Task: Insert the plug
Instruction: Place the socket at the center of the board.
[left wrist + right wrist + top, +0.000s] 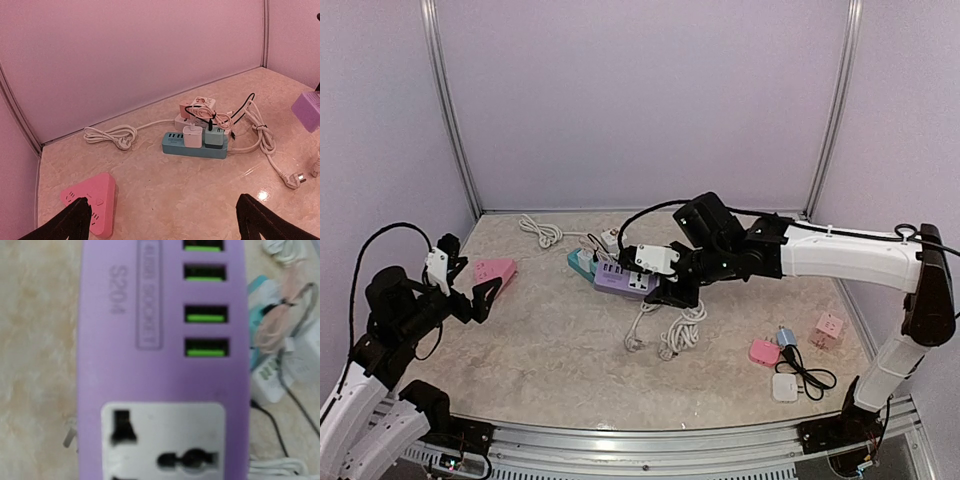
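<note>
Got the right pincer [667,292] closed on the purple strip [623,283], holding it above the table. Left pincer [480,297] gaping wide, empty, by the pink socket [497,271]. Spotting the white plug [633,344] loose on the table [550,360] near that strip, with the teal strip [582,262] crowding in behind.

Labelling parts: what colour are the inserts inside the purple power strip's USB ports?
Green inserts in the purple power strip, clearest in the right wrist view.
</note>
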Robot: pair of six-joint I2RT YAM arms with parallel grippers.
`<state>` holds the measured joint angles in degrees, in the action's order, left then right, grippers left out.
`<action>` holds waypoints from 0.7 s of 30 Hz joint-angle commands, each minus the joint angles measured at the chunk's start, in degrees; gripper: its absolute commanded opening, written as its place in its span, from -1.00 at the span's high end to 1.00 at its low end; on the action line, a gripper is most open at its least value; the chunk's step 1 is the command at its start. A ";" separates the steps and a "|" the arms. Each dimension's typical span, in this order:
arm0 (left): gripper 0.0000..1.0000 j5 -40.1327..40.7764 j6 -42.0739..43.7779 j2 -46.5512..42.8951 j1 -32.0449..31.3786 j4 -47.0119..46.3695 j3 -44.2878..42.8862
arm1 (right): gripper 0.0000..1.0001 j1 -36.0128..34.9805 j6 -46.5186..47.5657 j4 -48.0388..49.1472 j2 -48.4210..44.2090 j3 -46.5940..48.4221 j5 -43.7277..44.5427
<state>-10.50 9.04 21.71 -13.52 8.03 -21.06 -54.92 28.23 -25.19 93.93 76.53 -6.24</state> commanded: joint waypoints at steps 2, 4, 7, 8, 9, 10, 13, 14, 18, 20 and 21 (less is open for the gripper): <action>-0.98 -0.48 0.03 -0.46 0.69 -0.91 0.84 | 1.00 -5.92 0.78 -0.26 6.88 -1.94 0.53; -0.97 -0.56 -0.06 -0.30 0.75 -1.02 0.92 | 1.00 -8.51 -0.37 2.37 9.80 -2.52 0.72; -0.97 -0.86 -0.07 -0.12 0.78 -1.04 0.95 | 1.00 -11.19 -1.81 4.82 15.10 -2.41 -0.33; -0.98 -0.92 -0.05 -0.10 0.82 -0.94 0.98 | 1.00 -12.08 -1.92 4.51 17.11 -1.59 -0.31; -0.97 -0.92 0.04 -0.02 0.78 -0.92 0.93 | 1.00 -12.94 -2.09 3.74 19.30 -0.44 -0.02; -0.97 -0.92 0.02 -0.05 0.78 -0.83 0.85 | 1.00 -13.90 -2.40 2.51 21.20 1.12 0.15; -0.97 -1.02 0.23 -0.02 0.94 -0.70 0.93 | 1.00 -14.92 -2.74 -0.31 26.35 4.86 0.09; -0.97 -1.07 0.20 -0.07 0.99 -0.64 0.95 | 1.00 -15.03 -2.66 -0.53 27.15 5.36 -0.24; -0.97 -1.19 0.25 -0.01 1.04 -0.64 0.98 | 1.00 -15.05 -1.99 0.35 28.03 4.56 -1.68; -0.97 -1.27 0.31 0.07 1.09 -0.64 0.96 | 0.87 -15.07 -1.84 0.58 28.18 4.06 -1.78; -0.98 -1.28 0.33 0.15 1.07 -0.65 1.01 | 0.66 -15.09 -2.05 0.34 28.23 4.12 -1.52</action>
<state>-11.09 9.06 21.63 -12.93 7.73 -21.02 -70.02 26.70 -21.30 120.07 81.58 -7.40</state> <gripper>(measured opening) 0.988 0.477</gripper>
